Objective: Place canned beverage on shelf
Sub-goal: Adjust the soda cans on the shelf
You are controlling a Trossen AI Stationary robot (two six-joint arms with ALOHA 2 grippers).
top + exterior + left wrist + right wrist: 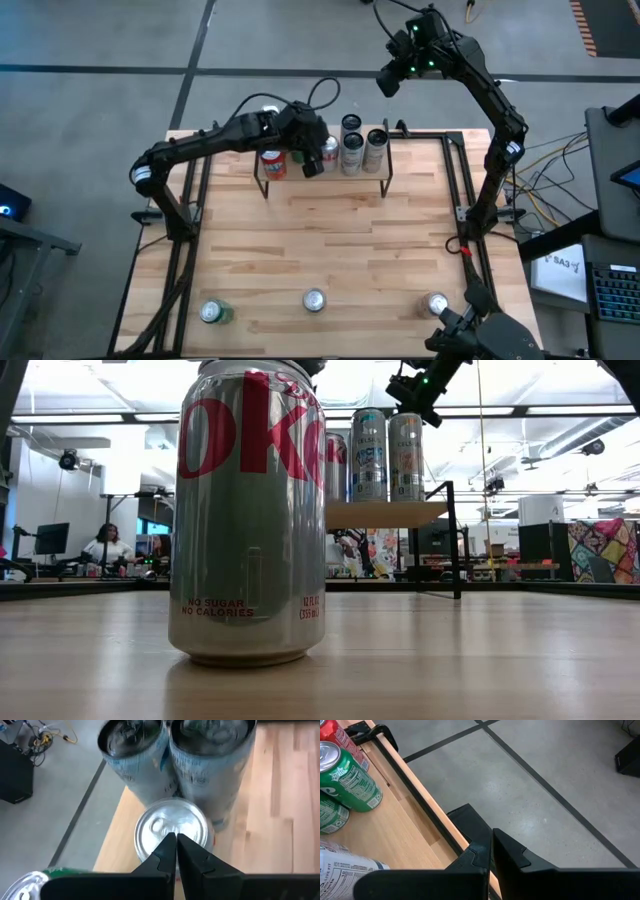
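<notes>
Grey concrete floor with dark lines surrounds a light-wood table (pixel 330 250). At the table's far edge a shelf (pixel 325 180) on black legs is seen, carrying a row of cans: a red can (pixel 272 163) at its left end, a silver can (pixel 172 832) beneath the left gripper (pixel 176 840), and three pale blue-grey cans (pixel 362 145) to the right. The left gripper is held directly above the silver can's top, its fingers pressed together and grasping nothing. The right gripper (pixel 490 847) is raised beyond the table's far edge, fingers likewise closed and empty. Three more cans (pixel 315 301) are spaced along the near edge
</notes>
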